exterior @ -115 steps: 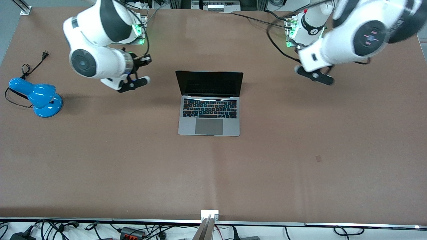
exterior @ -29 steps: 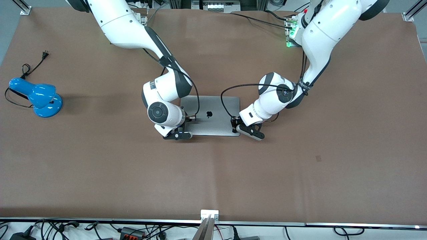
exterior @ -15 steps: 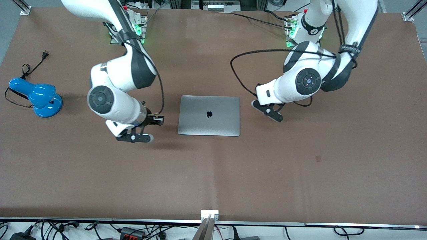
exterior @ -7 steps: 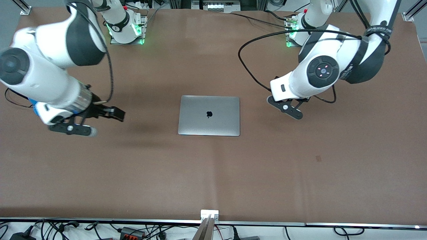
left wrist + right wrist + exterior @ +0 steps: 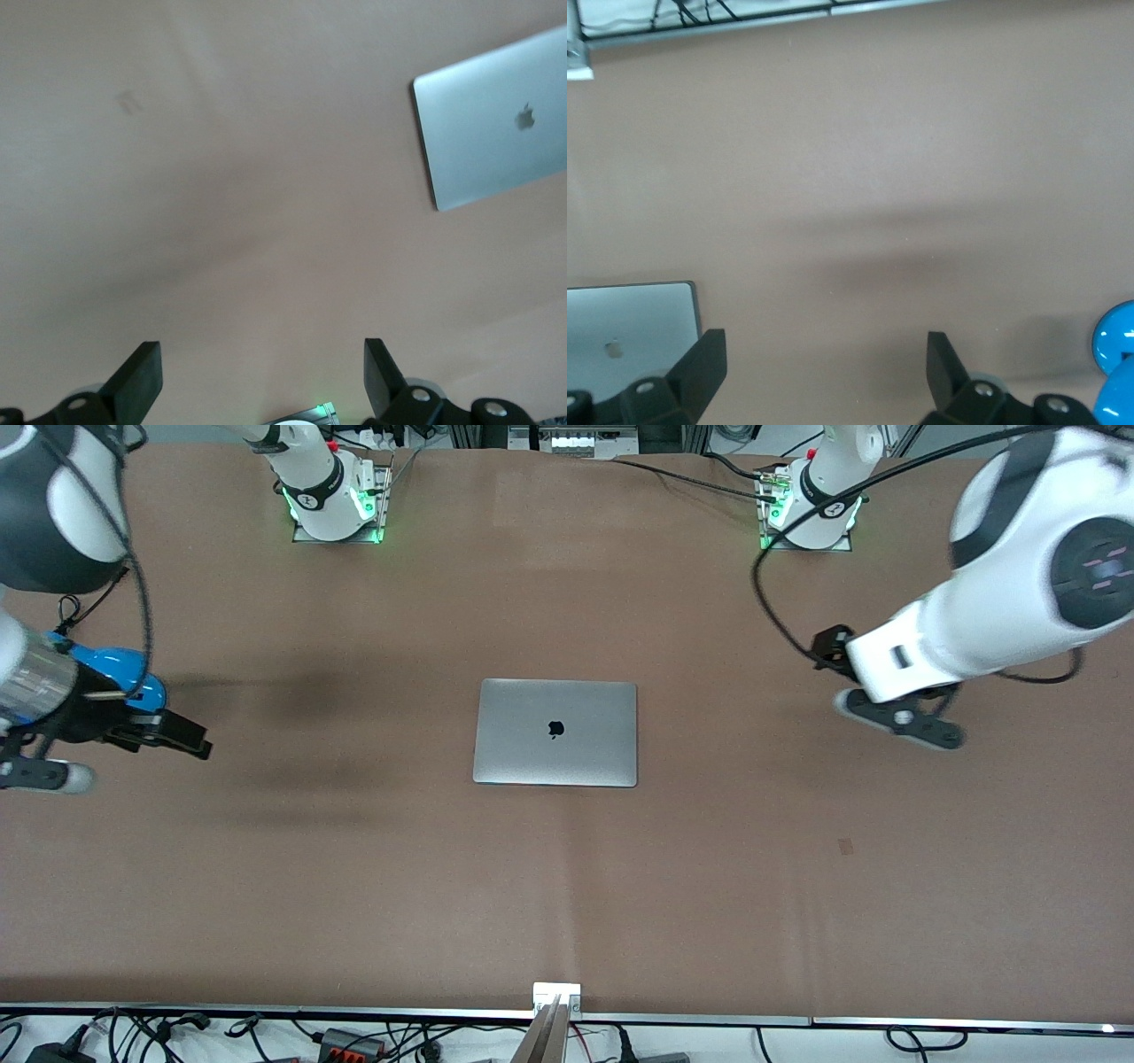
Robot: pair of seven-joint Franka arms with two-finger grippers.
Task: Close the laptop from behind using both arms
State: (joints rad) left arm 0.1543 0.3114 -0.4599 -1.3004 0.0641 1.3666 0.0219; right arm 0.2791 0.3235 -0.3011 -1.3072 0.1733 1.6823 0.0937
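Note:
The laptop (image 5: pixel 555 732) lies shut and flat in the middle of the table, its silver lid with the dark apple logo facing up. It also shows in the left wrist view as laptop (image 5: pixel 496 133) and in the right wrist view as laptop (image 5: pixel 629 332). My right gripper (image 5: pixel 40 774) hangs over the right arm's end of the table, beside the blue lamp, well apart from the laptop. In its wrist view the right gripper (image 5: pixel 822 365) is open and empty. My left gripper (image 5: pixel 899 722) hangs over the left arm's end of the table. The left gripper (image 5: pixel 259 381) is open and empty too.
A blue desk lamp (image 5: pixel 111 669) with a black cord sits at the right arm's end, partly covered by that arm; the lamp (image 5: pixel 1116 359) also shows in the right wrist view. Cables and power strips (image 5: pixel 345 1038) run along the table's near edge. A small dark mark (image 5: pixel 845 846) is on the mat.
Both arms have swung outward, away from the laptop toward their own ends of the table, and both grippers' jaws have spread open. The laptop stays shut and has not moved.

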